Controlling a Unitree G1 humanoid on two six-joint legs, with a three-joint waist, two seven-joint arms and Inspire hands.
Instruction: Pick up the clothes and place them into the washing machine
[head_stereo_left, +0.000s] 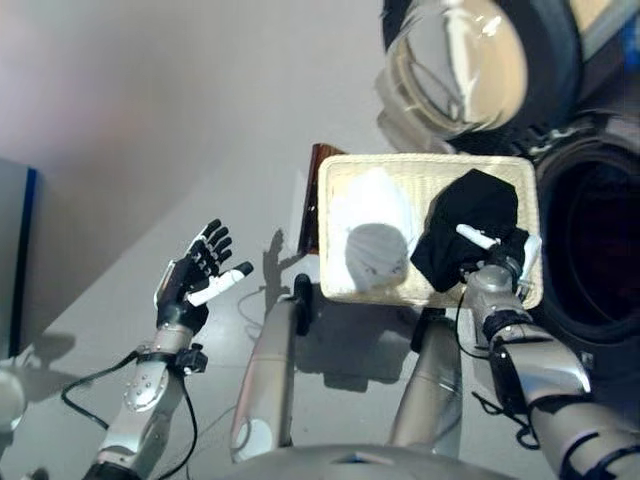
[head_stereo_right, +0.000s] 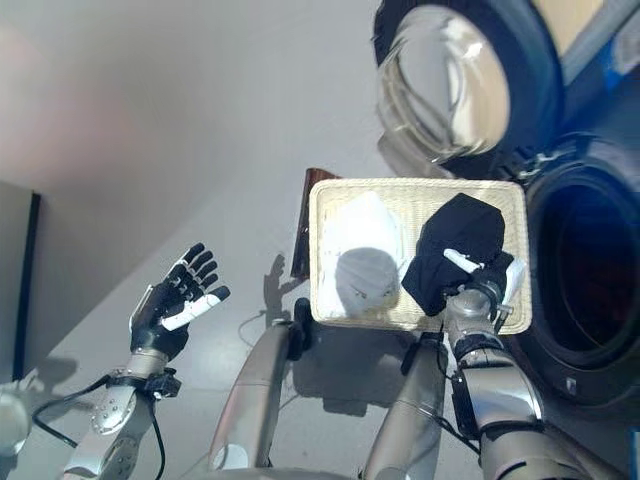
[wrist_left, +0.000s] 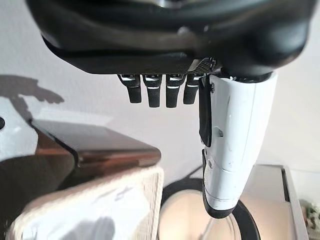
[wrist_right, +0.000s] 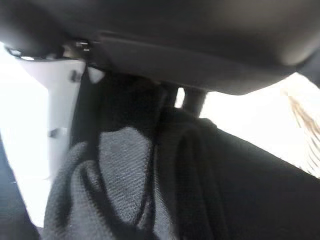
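Observation:
A cream woven basket (head_stereo_left: 420, 162) stands in front of me. In it lie white clothes (head_stereo_left: 370, 230) on the left and a black garment (head_stereo_left: 470, 215) on the right. My right hand (head_stereo_left: 495, 262) is moving at the basket's near right corner, its fingers and white thumb curled into the black garment. In the right wrist view the dark cloth (wrist_right: 165, 170) bunches against the palm. My left hand (head_stereo_left: 195, 275) is raised over the floor, well left of the basket, with straight fingers (wrist_left: 160, 92) and nothing in it.
The washing machine's dark drum opening (head_stereo_left: 600, 250) lies just right of the basket. Its round glass door (head_stereo_left: 470, 60) stands swung open beyond the basket. A brown stand (head_stereo_left: 310, 200) shows at the basket's left edge. Grey floor spreads to the left.

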